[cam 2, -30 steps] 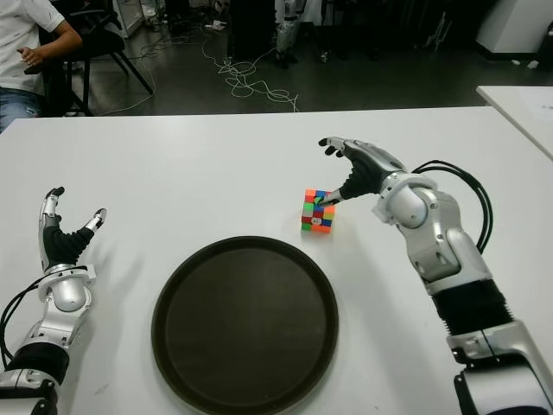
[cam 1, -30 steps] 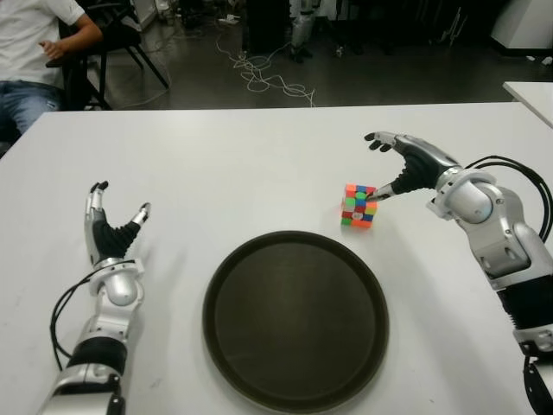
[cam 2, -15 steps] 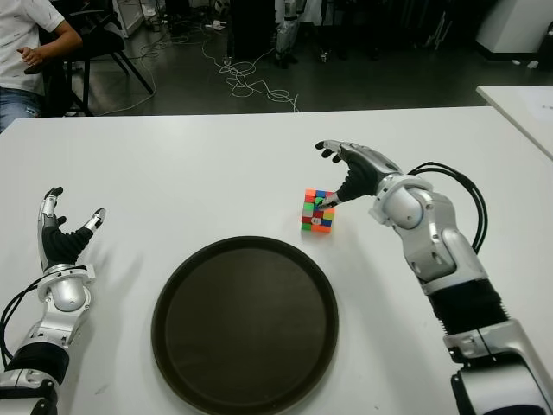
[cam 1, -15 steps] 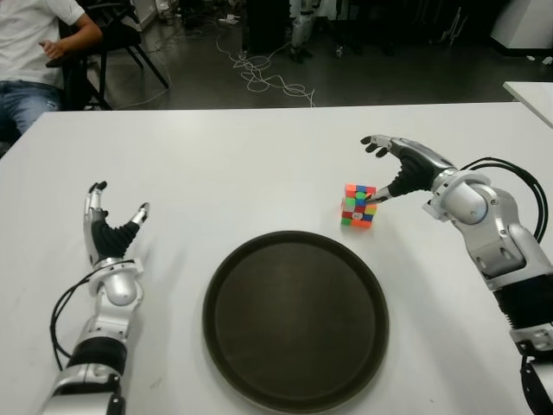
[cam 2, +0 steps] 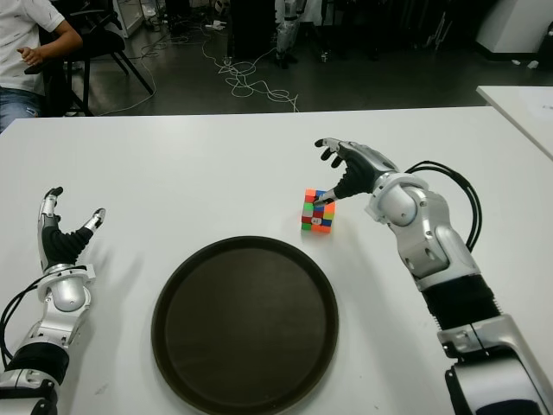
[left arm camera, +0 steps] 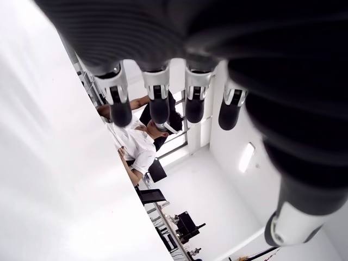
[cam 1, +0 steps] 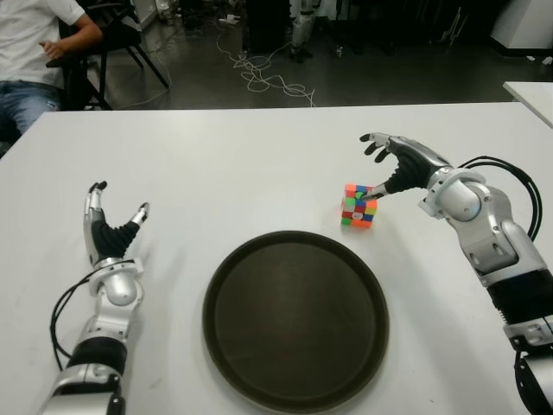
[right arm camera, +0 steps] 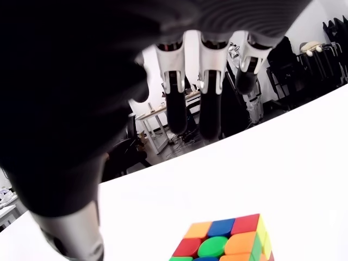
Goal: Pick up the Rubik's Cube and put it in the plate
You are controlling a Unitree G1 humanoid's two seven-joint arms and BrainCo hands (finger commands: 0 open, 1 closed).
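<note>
A multicoloured Rubik's Cube [cam 1: 359,206] stands on the white table [cam 1: 233,164], just beyond the far right rim of the round dark plate [cam 1: 295,320]. My right hand [cam 1: 389,169] hovers over the cube from the right, fingers spread and holding nothing; its thumb tip is at the cube's upper right edge. In the right wrist view the cube [right arm camera: 228,242] lies below the extended fingers [right arm camera: 209,89]. My left hand [cam 1: 111,226] shows at the table's left side, fingers pointing up and relaxed, far from the cube. The plate holds nothing.
A seated person [cam 1: 34,52] and a chair are beyond the table's far left corner. Cables [cam 1: 268,78] lie on the dark floor behind the table. Another white table's edge [cam 1: 531,95] shows at the far right.
My right hand has crept slightly left and farther over the cube. The cube, the plate and my left hand have not moved.
</note>
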